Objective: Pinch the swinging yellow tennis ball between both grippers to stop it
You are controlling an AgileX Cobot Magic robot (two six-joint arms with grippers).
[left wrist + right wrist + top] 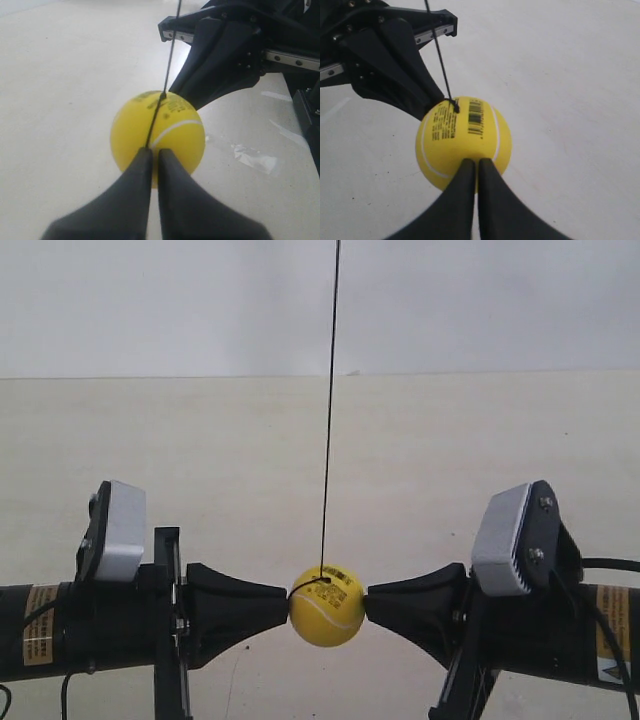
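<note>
You cannot see where the string [330, 390] hangs from; it exits every view. Both arms [60, 630] are cut at the exterior view's sides. Print on the yellow tennis ball [464, 142] is too small to read.

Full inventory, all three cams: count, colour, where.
tennis ball: 1, yellow with white seam and black barcode print, hanging between the two gripper tips
string: 1, black, tied round the ball, running up out of frame
clear scrap: 1, transparent, maybe tape, flat on the table
table: 1, off-white, under everything
wall: 1, pale grey, behind the table
boxes: 2, grey-white, one atop each arm
labels: 2, yellow-orange, on the arm bodies
left gripper: 1, black, shut, tip on the ball
right gripper: 1, black, shut, tip on the ball's opposite side
</note>
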